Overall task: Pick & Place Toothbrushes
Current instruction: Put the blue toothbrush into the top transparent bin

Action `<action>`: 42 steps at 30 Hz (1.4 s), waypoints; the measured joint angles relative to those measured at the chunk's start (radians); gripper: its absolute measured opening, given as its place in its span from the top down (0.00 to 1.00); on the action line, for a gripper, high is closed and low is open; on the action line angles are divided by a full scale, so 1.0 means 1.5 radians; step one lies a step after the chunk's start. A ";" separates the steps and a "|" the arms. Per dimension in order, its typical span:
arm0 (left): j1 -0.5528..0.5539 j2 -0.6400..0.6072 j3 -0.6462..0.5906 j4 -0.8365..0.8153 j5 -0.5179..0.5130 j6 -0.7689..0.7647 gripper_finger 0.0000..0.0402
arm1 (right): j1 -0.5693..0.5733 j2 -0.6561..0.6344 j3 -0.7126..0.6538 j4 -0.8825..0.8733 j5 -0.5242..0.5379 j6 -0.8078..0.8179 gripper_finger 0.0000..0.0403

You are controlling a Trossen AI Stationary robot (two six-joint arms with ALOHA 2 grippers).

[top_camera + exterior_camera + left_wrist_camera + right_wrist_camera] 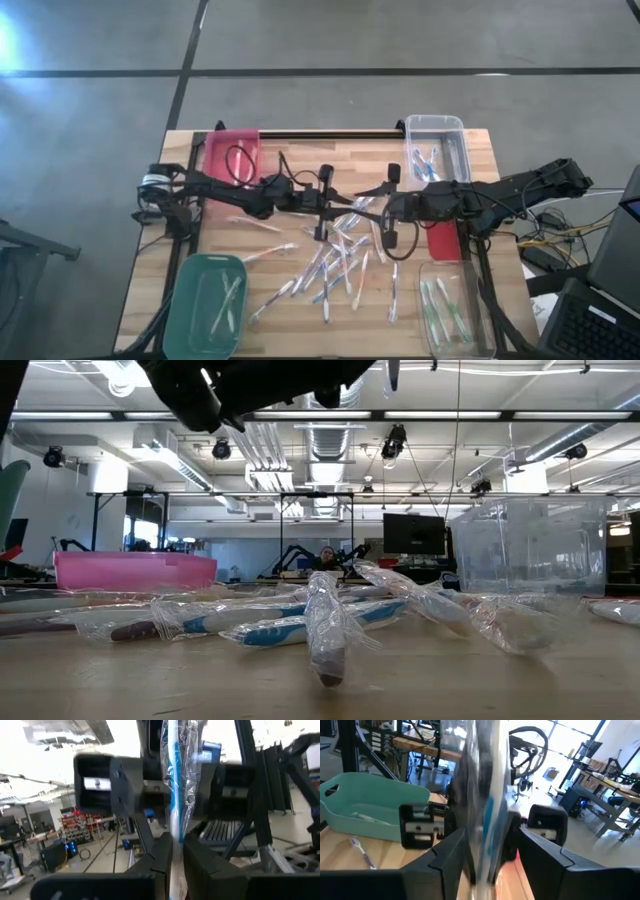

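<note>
My left tool [172, 857] is clamped on a wrapped blue toothbrush [175, 780], held up over mid-desk [300, 310]. My right tool [490, 855] faces it with jaws spread around that same brush, not gripping. Loose toothbrushes [335, 265] lie scattered below; some sit in the bins [455, 315].

No readable text anywhere — no labels, brands or numbers (wrappers and bins included).

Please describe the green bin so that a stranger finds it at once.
On the wooden table, go to the corner on the left arm's side, away from the black rail. The green bin sits there, the only teal one, unlike the pink bin and clear bins.
</note>
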 joint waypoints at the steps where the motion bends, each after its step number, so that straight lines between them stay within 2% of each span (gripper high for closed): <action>1: 0.000 0.004 0.006 -0.010 0.000 0.001 0.91 | 0.000 0.000 0.000 0.000 0.000 0.000 0.55; 7: 0.000 0.009 0.019 -0.012 0.000 0.001 0.91 | 0.000 0.000 0.000 -0.001 -0.001 0.001 0.60; 26: 0.001 0.006 0.018 -0.007 0.000 0.003 0.91 | 0.000 0.000 0.000 -0.001 -0.002 -0.003 0.93; 42: 0.000 0.005 0.018 -0.011 0.000 0.007 0.91 | 0.000 0.000 0.000 -0.003 -0.002 -0.006 0.93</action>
